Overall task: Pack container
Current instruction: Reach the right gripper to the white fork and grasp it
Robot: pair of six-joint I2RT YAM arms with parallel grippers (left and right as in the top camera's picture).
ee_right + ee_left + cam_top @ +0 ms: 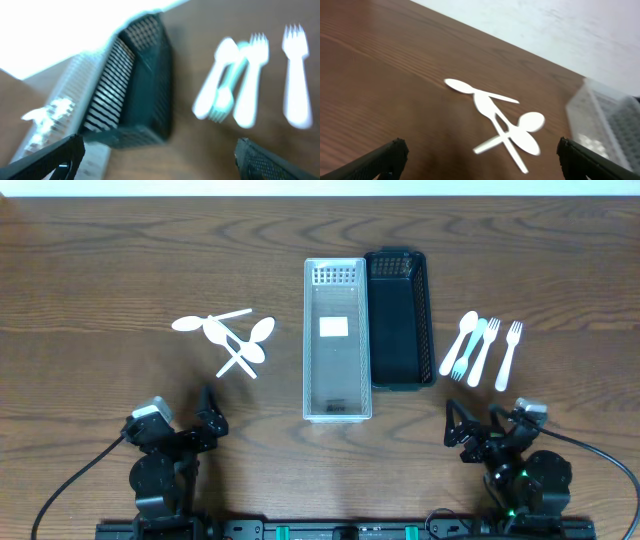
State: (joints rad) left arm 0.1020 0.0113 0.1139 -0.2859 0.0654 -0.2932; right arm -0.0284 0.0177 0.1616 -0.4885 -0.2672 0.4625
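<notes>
Left hand (480,156), right hand (160,154) spread; clear container (307,340), black container (429,320), three forks (510,352)

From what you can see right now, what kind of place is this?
Likely a robot test bench: a wood-grain table, plastic spoons and forks laid beside a clear bin and black bin.

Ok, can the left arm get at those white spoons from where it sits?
Probably yes: the spoons lie on open table just ahead of the left gripper, its fingers spread wide, with nothing standing between them.
</notes>
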